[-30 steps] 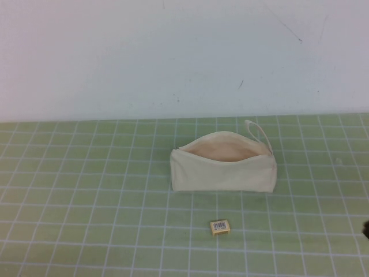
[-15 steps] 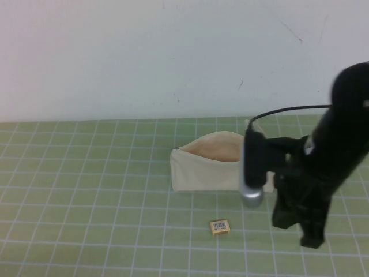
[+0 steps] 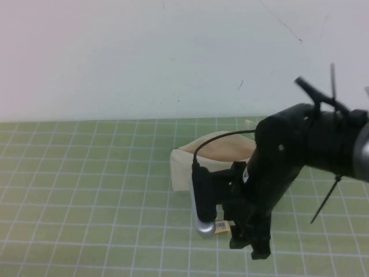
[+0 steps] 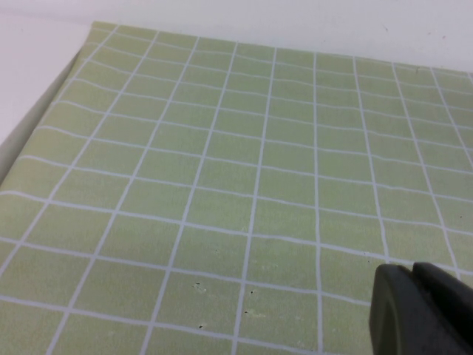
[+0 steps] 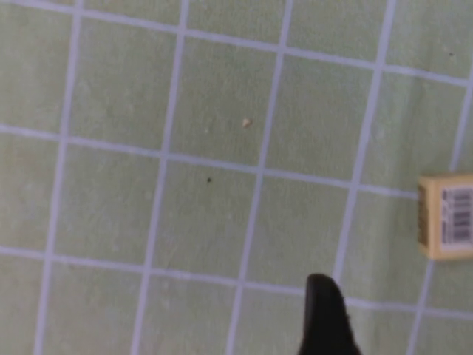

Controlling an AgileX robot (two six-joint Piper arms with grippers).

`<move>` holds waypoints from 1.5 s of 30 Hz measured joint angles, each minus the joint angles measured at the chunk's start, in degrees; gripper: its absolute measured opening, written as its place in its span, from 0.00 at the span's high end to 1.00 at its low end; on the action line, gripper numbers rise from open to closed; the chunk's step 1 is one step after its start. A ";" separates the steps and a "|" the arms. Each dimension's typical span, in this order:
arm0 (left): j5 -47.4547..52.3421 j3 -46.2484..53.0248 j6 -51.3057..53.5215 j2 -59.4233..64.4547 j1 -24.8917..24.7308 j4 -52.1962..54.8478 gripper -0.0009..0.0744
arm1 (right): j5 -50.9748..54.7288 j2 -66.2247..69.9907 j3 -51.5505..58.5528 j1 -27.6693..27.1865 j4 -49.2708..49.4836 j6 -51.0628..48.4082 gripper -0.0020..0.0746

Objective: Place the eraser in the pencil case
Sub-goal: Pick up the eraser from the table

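The cream pencil case (image 3: 183, 171) lies open on the green grid mat, its beige lining (image 3: 226, 149) showing; my right arm hides its right half. The tan-yellow eraser (image 3: 222, 227) with its barcode label lies on the mat in front of the case and also shows in the right wrist view (image 5: 446, 225). My right gripper (image 3: 249, 241) hangs low over the mat just right of the eraser, open and empty; only one black fingertip (image 5: 324, 299) shows in the wrist view. My left gripper (image 4: 420, 310) is shut and empty over bare mat, away from both things.
The right arm's silver wrist camera (image 3: 203, 226) and its cable hang just left of the eraser. The green grid mat (image 3: 86, 190) stretches left of the case. A white wall (image 3: 173, 57) stands behind. The mat's edge (image 4: 44, 96) shows in the left wrist view.
My right arm has swung in from the right and moved left and down. It now stands over the eraser and covers the case's right half.
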 joint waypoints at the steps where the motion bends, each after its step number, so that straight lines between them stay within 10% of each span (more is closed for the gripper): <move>1: 0.00 0.00 0.00 0.00 0.00 0.00 0.99 | -0.71 0.86 0.00 0.16 -0.10 0.00 0.45; 25: 0.00 0.00 0.00 0.00 0.00 0.00 0.99 | -3.03 16.32 -11.48 0.25 -3.11 0.89 0.47; 35: 0.00 0.00 0.00 0.00 0.00 0.00 0.99 | 1.68 16.55 -12.08 0.15 -3.40 1.98 0.70; 45: 0.00 0.00 0.00 0.00 0.00 0.00 0.99 | 9.51 11.43 -21.11 0.15 -5.03 14.53 0.70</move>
